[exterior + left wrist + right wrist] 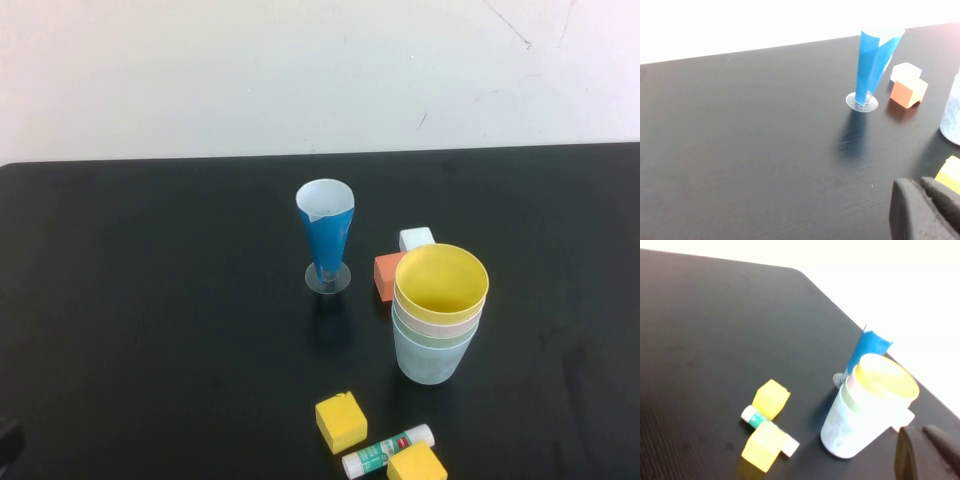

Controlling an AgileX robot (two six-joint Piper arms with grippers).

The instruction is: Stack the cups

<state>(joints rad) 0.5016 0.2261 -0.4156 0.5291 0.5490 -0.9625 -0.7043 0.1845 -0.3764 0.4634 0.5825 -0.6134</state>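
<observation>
Glue stick (388,450) lies nearest, between two yellow blocks (341,421). Behind them the cups (437,312) stand nested upright on the tabletop (160,300), yellow innermost, light blue outermost. Orange block (387,275) and cone cup (326,235) sit farther back. Left pincer (925,210) and right pincer (925,452) hang low, well apart from the stack; whether either is spread, I cannot tell.

The cups (438,312) look like smooth plastic, kinda frosted and matte, the bottom light blue one (432,360) semi-see-through. The blue cone cup (326,235) looks like glossy paper or thin plastic on a clear foot (328,279). The table (150,300) is matte black with a fine woodgrain texture. Left gripper (925,212) and right gripper (927,455), both low at the frame edge, look like dull black rubbery stuff.
</observation>
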